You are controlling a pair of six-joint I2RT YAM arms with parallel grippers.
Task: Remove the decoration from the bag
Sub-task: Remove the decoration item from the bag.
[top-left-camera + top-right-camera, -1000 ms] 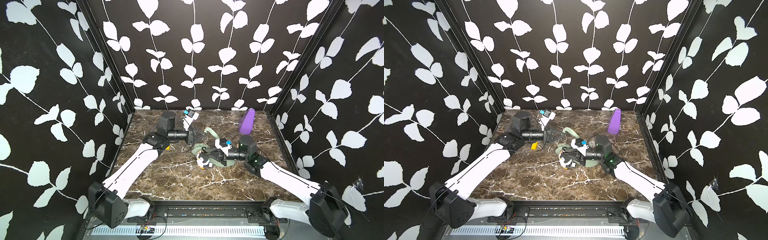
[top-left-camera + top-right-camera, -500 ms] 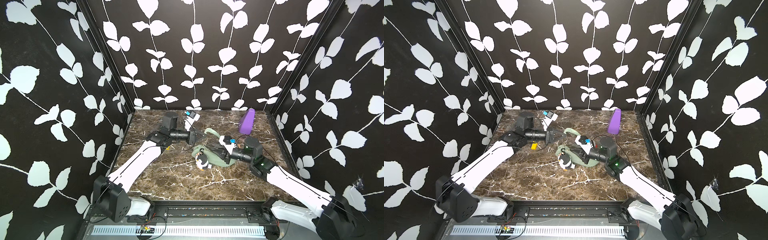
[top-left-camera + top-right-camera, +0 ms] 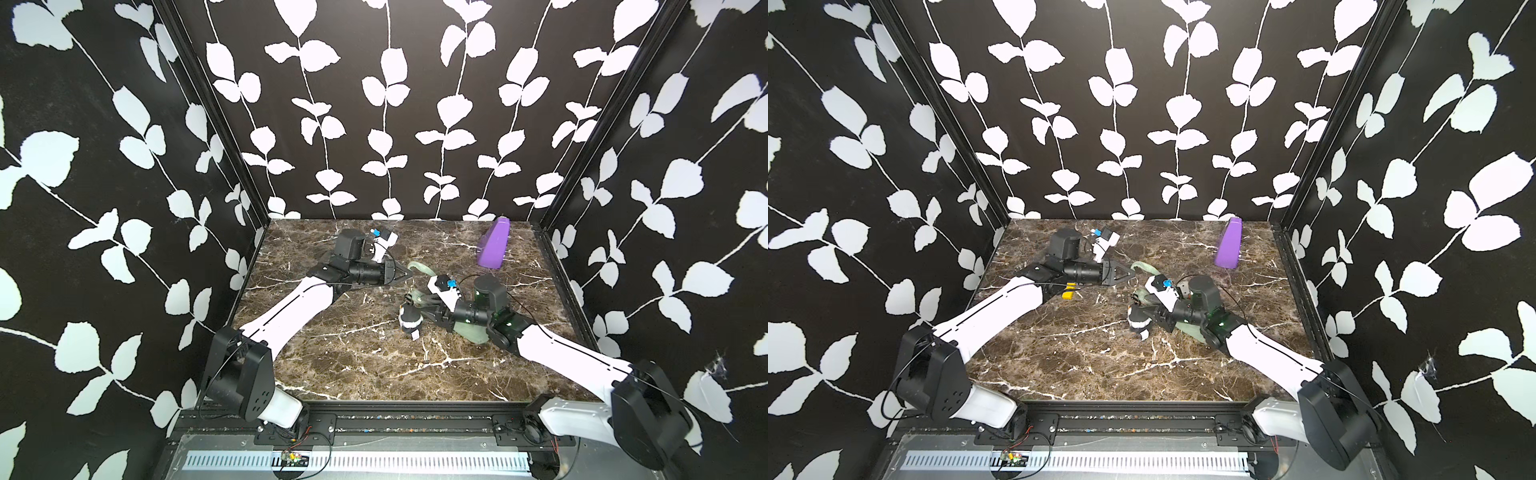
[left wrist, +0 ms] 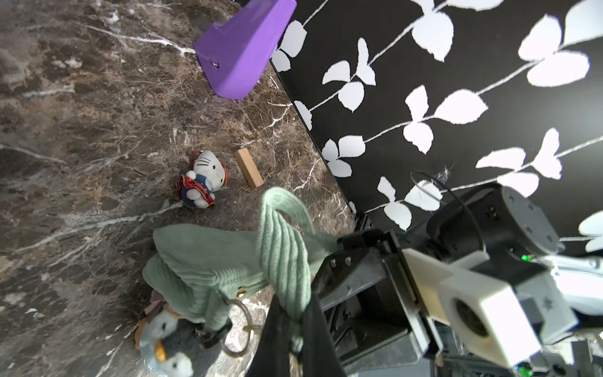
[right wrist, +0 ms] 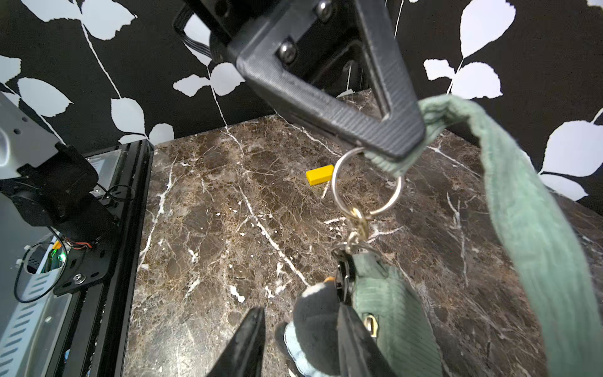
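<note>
The marbled worktop (image 3: pixel 353 374) carries the bag (image 4: pixel 202 258), a sage-green ribbed fabric pouch lying near centre, partly under the right arm. Its matching strap (image 5: pixel 522 228) arches up to the left tool (image 5: pixel 401 143), which is clamped tight on the strap end. The right tool (image 5: pixel 298 313) stands partly open astride the penguin plush decoration (image 3: pixel 409 320). A metal ring (image 5: pixel 365 186) hangs at the clamped strap end.

Sage-green ribbed bag (image 4: pixel 208 258) on the tabletop (image 3: pixel 374 365), strap (image 5: pixel 528 222) aloft, black-and-white penguin plush decoration (image 5: pixel 315 321) at one end.
</note>
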